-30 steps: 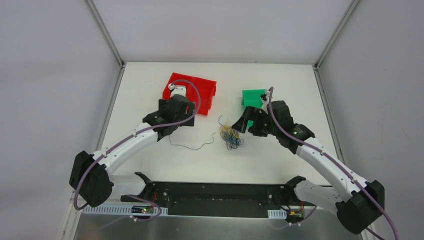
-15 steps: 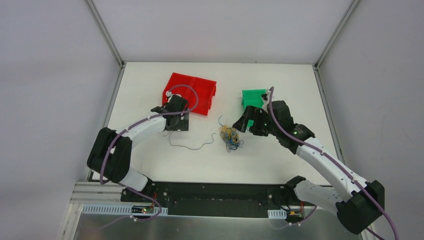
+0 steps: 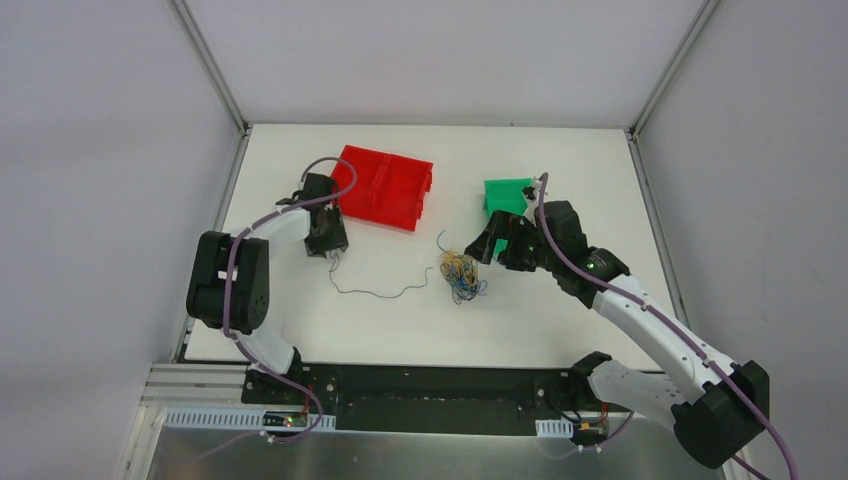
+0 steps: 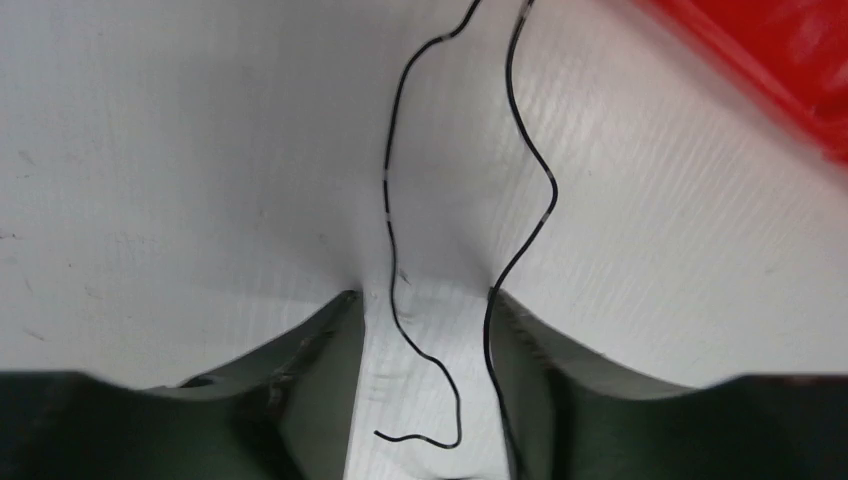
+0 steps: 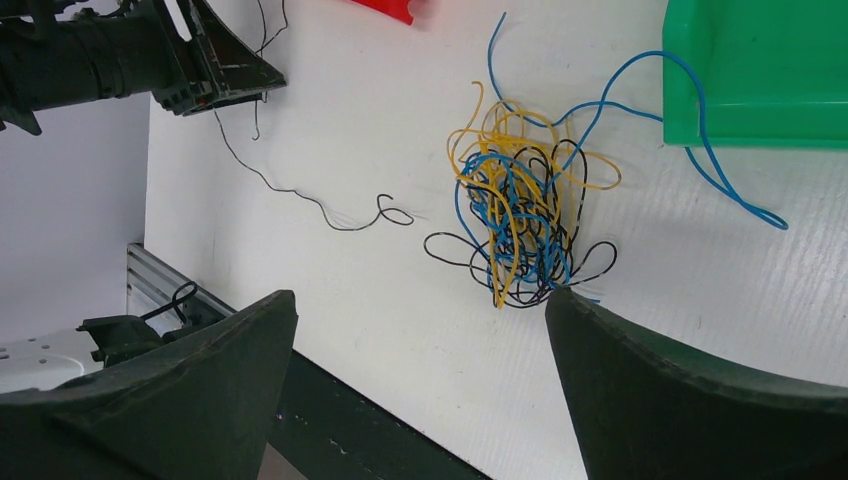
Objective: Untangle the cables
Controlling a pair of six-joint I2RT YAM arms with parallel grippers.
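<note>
Cable tangle (image 3: 460,273) is set on the table (image 3: 570,160), single wire (image 3: 372,292) laid to its left, divided bin (image 3: 385,185) and smaller bin (image 3: 505,195) behind.

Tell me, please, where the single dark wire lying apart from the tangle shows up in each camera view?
Top external: the dark wire lies left of centre, just below the red bin.
Left wrist: the dark wire runs from top centre down into the left gripper.
Right wrist: the dark wire sits upper left.
Shared landmark: the red bin, top right in the left wrist view and a sliver at the right wrist view's top edge.
</note>
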